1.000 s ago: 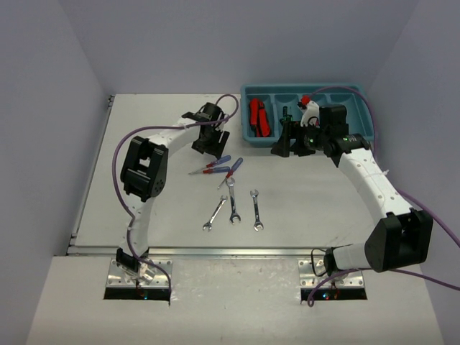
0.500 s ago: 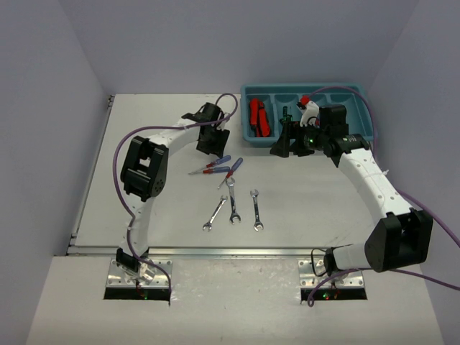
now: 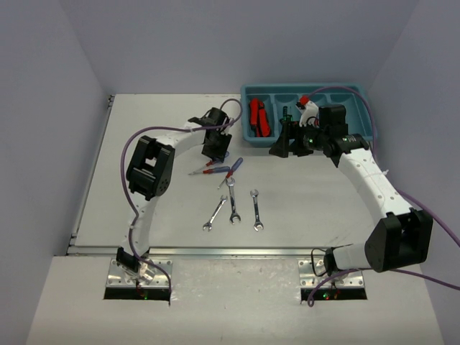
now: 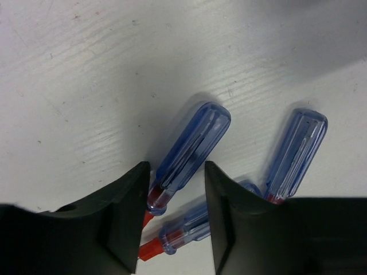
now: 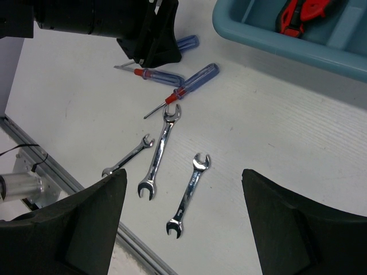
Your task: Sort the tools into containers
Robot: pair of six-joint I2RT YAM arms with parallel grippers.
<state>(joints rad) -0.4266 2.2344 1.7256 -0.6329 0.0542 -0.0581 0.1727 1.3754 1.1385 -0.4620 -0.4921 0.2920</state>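
DESK: What is your left claw doing, mid-table?

OPERATOR: My left gripper (image 4: 175, 189) stands over a blue-handled screwdriver (image 4: 189, 149) lying flat on the table (image 4: 86, 86). The jaws are set narrow, one finger on either side of the handle's lower end, just above the red collar. I see a sliver of gap, so I don't call it held.

DESK: How will it handle?

OPERATOR: Light and stiff, I judge. The clear plastic handle is smooth and ribbed lengthwise, so it may roll or squirt out of a shallow pinch. I'd take it across the thick handle, not the thin shaft. A second screwdriver (image 4: 192, 230) lies just beside it, partly between my fingers, and a third (image 4: 295, 149) lies farther off. I must catch neither.

DESK: And the other arm?

OPERATOR: My right gripper (image 5: 183, 223) hangs wide and empty near the teal tray (image 5: 269, 43), where red folding knives (image 3: 257, 118) lie in one compartment. Three wrenches (image 5: 160, 152) wait on the table.
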